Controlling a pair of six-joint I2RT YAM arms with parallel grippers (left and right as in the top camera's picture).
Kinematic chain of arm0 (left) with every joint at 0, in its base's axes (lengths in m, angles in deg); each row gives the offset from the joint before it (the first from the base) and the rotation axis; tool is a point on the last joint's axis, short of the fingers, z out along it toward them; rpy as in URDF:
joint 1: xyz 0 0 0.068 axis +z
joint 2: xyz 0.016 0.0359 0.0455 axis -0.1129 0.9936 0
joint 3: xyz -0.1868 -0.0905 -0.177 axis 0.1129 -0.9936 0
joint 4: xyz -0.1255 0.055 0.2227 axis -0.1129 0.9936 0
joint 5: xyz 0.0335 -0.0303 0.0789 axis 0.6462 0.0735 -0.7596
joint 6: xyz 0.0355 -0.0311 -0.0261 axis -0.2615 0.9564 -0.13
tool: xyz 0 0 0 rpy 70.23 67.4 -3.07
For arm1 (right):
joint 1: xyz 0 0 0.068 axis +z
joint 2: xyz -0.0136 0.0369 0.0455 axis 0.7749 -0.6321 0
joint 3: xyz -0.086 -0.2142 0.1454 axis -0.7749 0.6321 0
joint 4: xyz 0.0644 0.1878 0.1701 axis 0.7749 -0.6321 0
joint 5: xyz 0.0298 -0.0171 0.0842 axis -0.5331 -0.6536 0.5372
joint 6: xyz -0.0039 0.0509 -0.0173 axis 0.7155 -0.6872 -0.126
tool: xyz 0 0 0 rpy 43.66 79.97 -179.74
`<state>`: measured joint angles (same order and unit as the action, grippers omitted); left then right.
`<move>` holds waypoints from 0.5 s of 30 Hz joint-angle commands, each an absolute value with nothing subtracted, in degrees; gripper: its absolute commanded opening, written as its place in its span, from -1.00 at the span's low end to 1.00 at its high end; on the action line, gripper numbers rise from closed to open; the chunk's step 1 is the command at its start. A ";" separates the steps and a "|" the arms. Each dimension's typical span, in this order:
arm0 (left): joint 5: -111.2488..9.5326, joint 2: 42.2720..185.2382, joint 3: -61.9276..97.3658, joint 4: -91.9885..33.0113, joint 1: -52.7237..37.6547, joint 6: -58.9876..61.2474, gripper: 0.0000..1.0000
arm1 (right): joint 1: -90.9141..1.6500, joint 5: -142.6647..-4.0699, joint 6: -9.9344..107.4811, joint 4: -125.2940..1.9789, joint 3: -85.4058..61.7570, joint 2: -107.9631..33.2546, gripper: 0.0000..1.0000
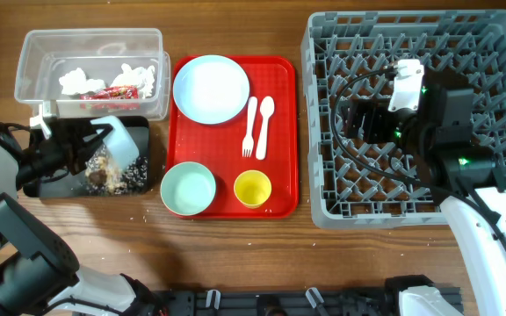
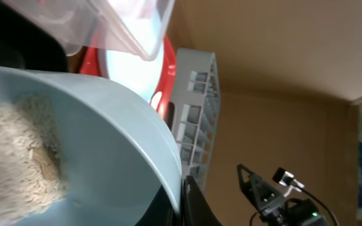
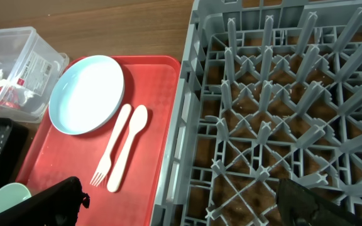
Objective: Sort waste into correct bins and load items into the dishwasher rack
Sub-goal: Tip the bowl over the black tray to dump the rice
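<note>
Over shallow black rectangular tray (image 1: 55,186): small pale blue bowl (image 1: 119,140), tilted, gripped by left pincer (image 1: 95,140)
Over grey pegged plastic crate (image 1: 499,53): right pincer (image 3: 180,202), spread wide

1 blue bowl (image 1: 121,140) tilted over black tray (image 1: 46,189) (scraps (image 1: 108,177) inside); fork (image 1: 250,127), spoon (image 1: 264,123) beside plate (image 1: 211,88).
</note>
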<state>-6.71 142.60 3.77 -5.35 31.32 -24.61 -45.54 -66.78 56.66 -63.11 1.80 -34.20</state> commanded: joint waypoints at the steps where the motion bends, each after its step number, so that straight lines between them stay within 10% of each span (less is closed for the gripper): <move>1: -2.31 141.44 3.29 -6.29 31.75 -25.68 -0.92 | -45.50 -65.58 56.10 -62.85 0.67 -34.63 1.00; 15: 1.03 141.44 3.29 -7.29 37.20 -19.40 -0.92 | -45.50 -65.60 56.25 -62.81 0.67 -34.63 0.99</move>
